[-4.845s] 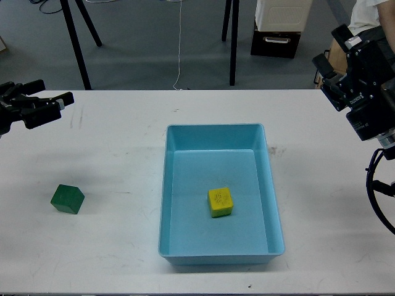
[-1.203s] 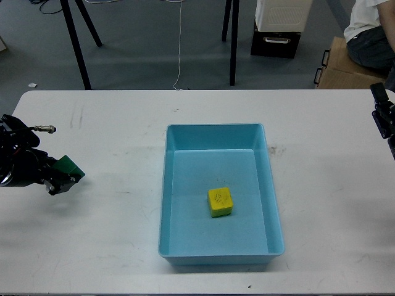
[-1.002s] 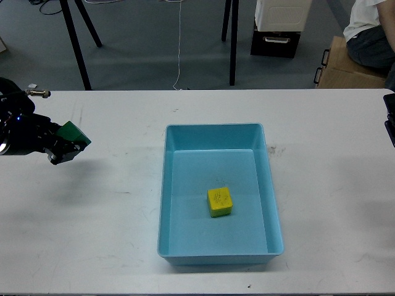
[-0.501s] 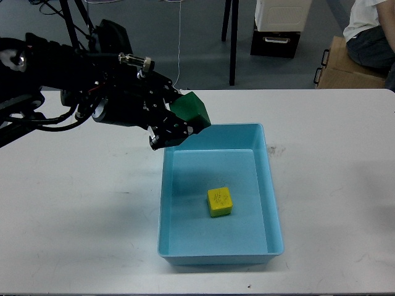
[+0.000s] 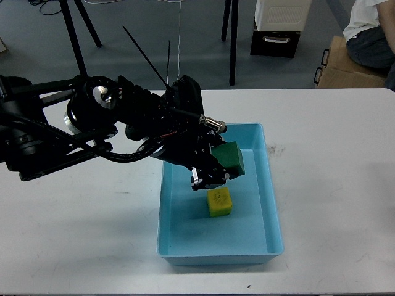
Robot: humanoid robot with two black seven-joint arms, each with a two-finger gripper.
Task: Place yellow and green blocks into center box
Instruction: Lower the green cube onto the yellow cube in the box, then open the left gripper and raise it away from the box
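Observation:
My left gripper [image 5: 221, 168] reaches in from the left over the light blue box [image 5: 271, 203] and is shut on the green block [image 5: 231, 158]. It holds the block above the middle of the box. The yellow block [image 5: 220, 201] lies on the box floor, just below and in front of the gripper. My right gripper is out of view.
The box stands in the middle of the white table [image 5: 333, 160]. My left arm [image 5: 99, 129] spans the table's left half at mid height. Beyond the far edge are stand legs [image 5: 233, 43], a black case [image 5: 275, 38] and a seated person [image 5: 370, 37].
My left gripper has carried the green block to the right and down, from the box's far left corner to above its middle. The yellow block has not moved.

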